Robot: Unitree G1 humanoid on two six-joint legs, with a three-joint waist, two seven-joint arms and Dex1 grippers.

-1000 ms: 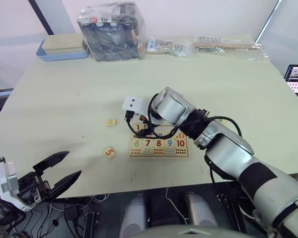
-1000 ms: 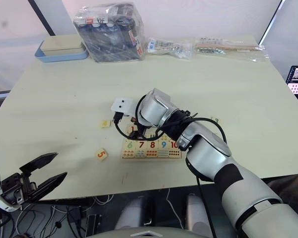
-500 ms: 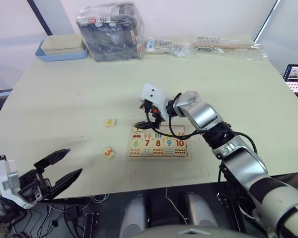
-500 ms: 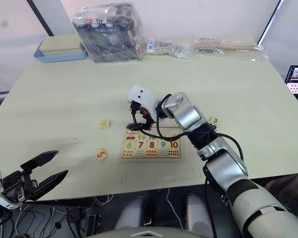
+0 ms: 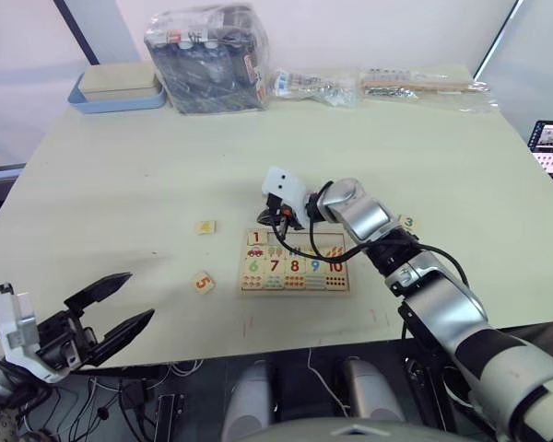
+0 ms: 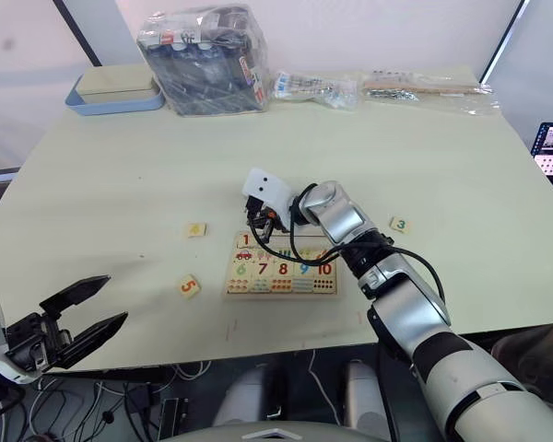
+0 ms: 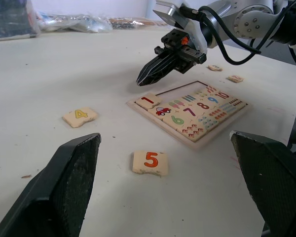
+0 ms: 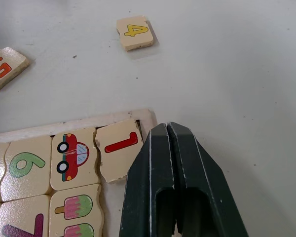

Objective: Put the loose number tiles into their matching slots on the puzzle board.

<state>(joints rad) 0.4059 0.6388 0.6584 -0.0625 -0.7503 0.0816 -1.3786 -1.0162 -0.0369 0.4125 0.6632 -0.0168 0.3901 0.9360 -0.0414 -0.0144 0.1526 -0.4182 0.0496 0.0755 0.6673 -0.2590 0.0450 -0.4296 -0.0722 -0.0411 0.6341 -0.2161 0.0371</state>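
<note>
Hanging just above the puzzle board [image 5: 294,263], the right gripper [image 7: 144,78] has its fingers pressed together, holding nothing. Tile 1 [image 8: 118,150] lies in the corner slot. Tiles 4 [image 5: 205,226] and 5 [image 5: 201,283] lie loose on the table [image 5: 120,175]. The left gripper [image 5: 120,308] is spread wide, far off.

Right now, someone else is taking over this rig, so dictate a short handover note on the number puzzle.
Right gripper: shut, empty, held just off the puzzle board's top-left corner.
Left gripper: open, empty, hanging off the near-left table edge.
Done: tile 1 sits in the first slot of the top row, though it looks slightly askew.
Left: tile 4 and tile 5 lie on the table left of the board; tile 3 lies to its right, with another loose tile nearby whose digit I cannot read. The remaining slots appear empty.
</note>
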